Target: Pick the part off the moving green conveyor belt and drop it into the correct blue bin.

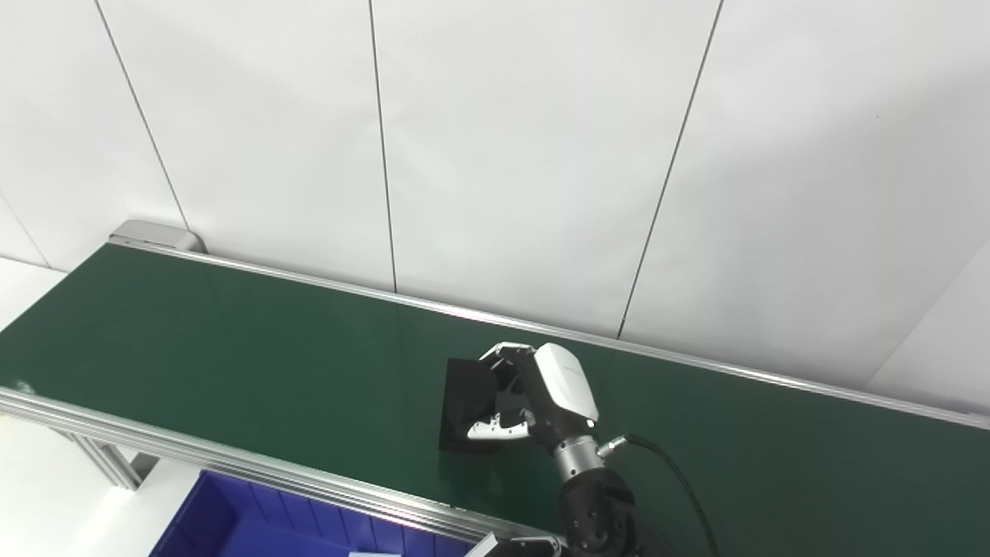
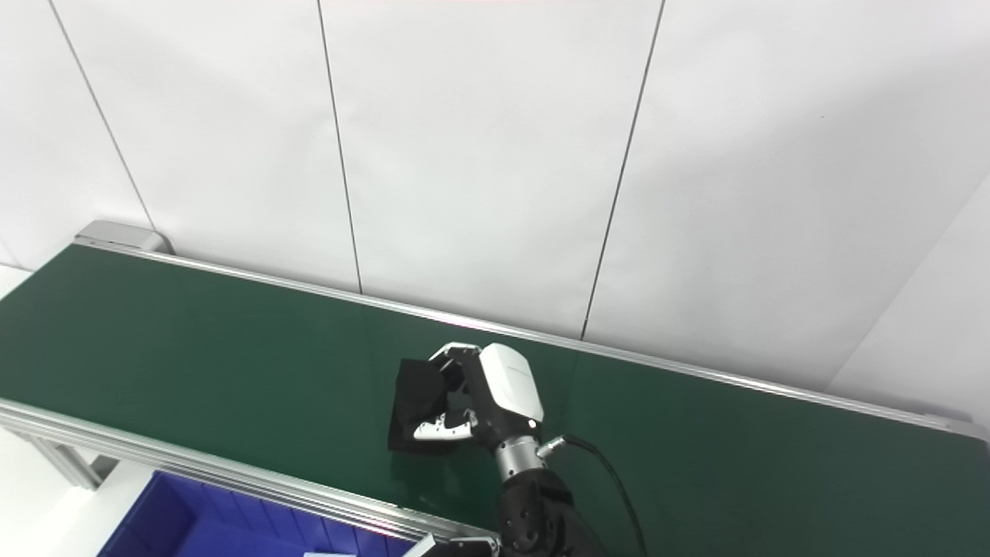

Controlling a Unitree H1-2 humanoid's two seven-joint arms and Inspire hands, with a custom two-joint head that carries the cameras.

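Observation:
A black part [image 1: 464, 406] is above the green conveyor belt [image 1: 232, 340], a little left of the belt's middle; it also shows in the right eye view [image 2: 410, 410]. My right hand [image 1: 534, 394] comes in from the bottom edge and is closed on the part's right edge, fingers over the far side and thumb [image 1: 495, 427] on the near side. The part is lifted off the belt. My left hand is partly in view at the bottom edge, by the belt's near rail.
A blue bin [image 1: 232, 518] with ribbed walls stands below the belt's near aluminium rail [image 1: 155, 441] at the bottom left. A white panelled wall [image 1: 503, 155] runs right behind the belt. A black cable [image 1: 673, 472] trails from my wrist.

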